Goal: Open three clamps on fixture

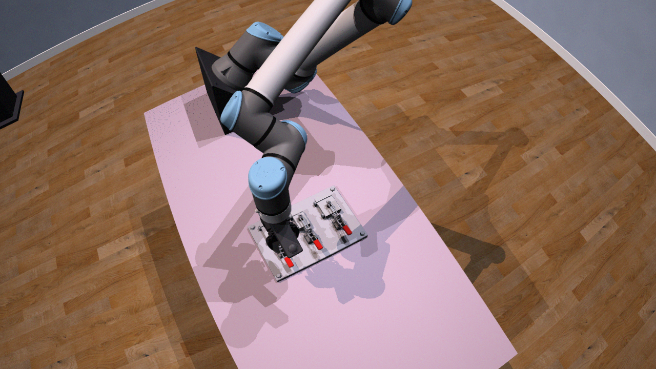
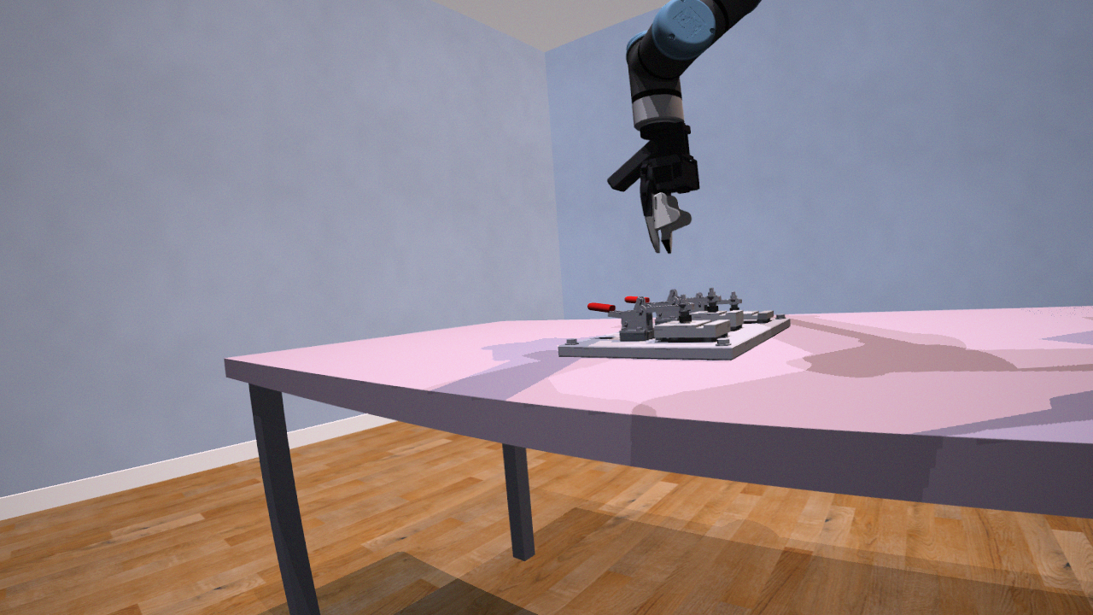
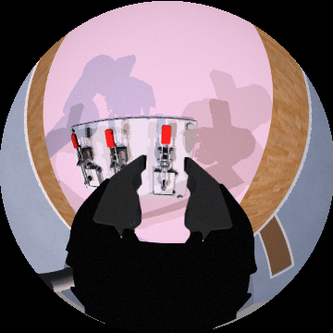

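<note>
Exterior: hand (image 2: 662,246) points down, well above fixture (image 2: 676,335), partly open, holding nothing.

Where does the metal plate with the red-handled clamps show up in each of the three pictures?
Top: the fixture plate lies just below centre, on the pink table.
Exterior: right of centre, on the table, below the hanging tool.
Wrist: centre-left, just beyond the tool's fingers.
Shared landmark: the red clamp handles.

top: arm (image 1: 275,137) hides nearest clamp's (image 1: 288,261) body — upper links cut off | parts too small
</note>
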Robot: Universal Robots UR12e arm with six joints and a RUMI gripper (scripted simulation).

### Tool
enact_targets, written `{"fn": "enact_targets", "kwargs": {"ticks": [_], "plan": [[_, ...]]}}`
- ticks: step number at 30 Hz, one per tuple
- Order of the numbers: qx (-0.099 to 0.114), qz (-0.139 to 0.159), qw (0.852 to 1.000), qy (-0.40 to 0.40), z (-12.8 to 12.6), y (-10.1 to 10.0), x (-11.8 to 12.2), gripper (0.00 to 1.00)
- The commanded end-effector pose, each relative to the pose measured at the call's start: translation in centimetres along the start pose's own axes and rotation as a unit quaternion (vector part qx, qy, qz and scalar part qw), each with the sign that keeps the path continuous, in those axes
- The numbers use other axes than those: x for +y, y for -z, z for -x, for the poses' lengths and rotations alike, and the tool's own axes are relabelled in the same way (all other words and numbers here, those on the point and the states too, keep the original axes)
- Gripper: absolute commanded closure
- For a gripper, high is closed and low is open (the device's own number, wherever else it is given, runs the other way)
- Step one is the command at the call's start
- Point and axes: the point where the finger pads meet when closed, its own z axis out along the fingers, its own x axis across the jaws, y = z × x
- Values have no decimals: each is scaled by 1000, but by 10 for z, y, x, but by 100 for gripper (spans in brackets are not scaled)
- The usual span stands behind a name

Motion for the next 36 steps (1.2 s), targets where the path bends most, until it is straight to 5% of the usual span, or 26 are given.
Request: {"fn": "enact_targets", "kwargs": {"ticks": [1, 21, 36], "plan": [[-2, 2, 1000, -1, 1, -16, 2, 72], [-2, 2, 1000, -1, 1, -79, 2, 72], [0, -1, 1000, 1, 1, -79, -2, 72]]}}
